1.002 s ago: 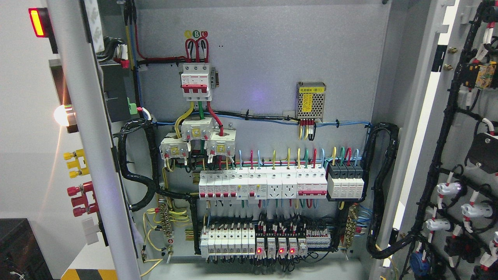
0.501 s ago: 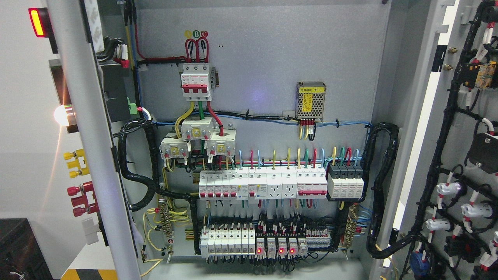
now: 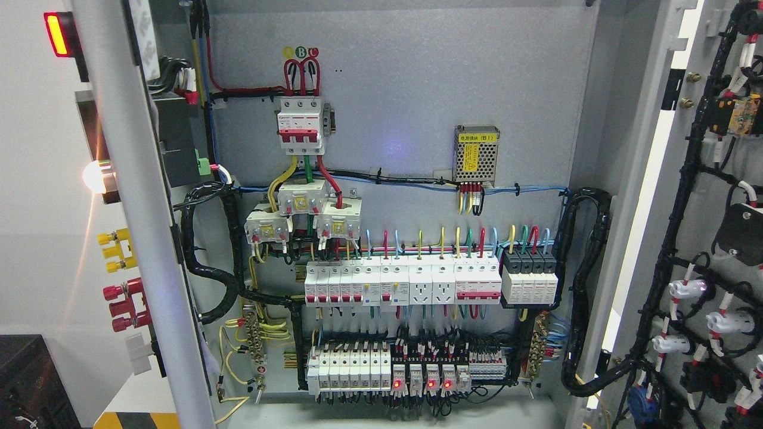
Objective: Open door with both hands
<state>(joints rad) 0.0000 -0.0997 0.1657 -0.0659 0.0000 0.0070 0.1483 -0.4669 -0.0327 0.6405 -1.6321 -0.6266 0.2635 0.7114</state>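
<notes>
Two doors, left door (image 3: 128, 238) and right door (image 3: 703, 208), both open; no hand visible.

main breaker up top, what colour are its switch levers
Red, on a white body: the main breaker shows clearly in the head view.

Back panel (image 3: 417, 77): you see matt, speckled grey metal.
Breakers (image 3: 402, 283): glossy white plastic.
Cable loom (image 3: 587, 286): black ribbed plastic.
Left door (image 3: 128, 196): smooth painted metal.
</notes>
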